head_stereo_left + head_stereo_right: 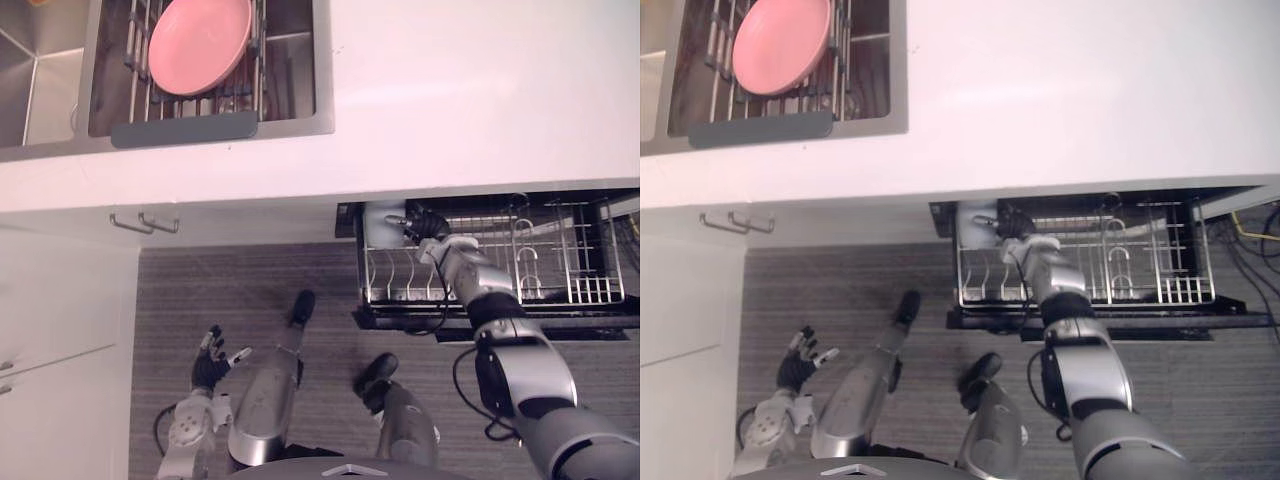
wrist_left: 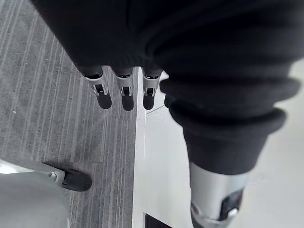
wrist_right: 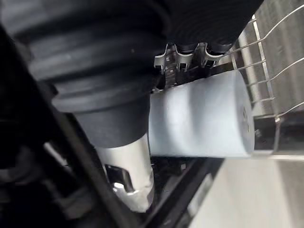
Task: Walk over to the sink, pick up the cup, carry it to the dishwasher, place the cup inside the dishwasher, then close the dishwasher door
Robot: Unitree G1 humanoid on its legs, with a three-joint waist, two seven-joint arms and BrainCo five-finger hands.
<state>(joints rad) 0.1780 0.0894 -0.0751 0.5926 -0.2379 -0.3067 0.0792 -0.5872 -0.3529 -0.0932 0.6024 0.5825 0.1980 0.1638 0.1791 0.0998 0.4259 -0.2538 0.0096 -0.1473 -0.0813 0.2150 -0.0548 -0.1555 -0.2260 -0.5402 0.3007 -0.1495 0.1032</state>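
White kitchen countertop (image 1: 480,100) runs across the scene, with the open dishwasher (image 1: 500,322) drawn out from under its front edge. Far to the left of the dishwasher and beyond it, a steel sink (image 1: 50,80) is set into the counter; a wire drying rack (image 1: 140,70) sits in its basin and carries a pink plate (image 1: 200,40). Two metal cabinet handles (image 1: 145,223) hang under the counter edge, well left of the dishwasher. Grey striped floor (image 1: 250,270) spreads out in front of the dishwasher.

The robot's left hand (image 1: 210,368) hangs low over this floor, well apart from the dishwasher on its left, fingers (image 2: 127,97) straight and spread, holding nothing.

Inside the dishwasher, a wire dish rack (image 1: 590,280) of upright tines fills the drawer. The right hand (image 1: 425,222) reaches into the rack at the dishwasher's left end, toward its back.

The right wrist view shows the pale cup (image 3: 199,114) lying on its side by that hand, fingers straight and spread, with the rack wires just beside it. Whether the cup touches the rack cannot be told.
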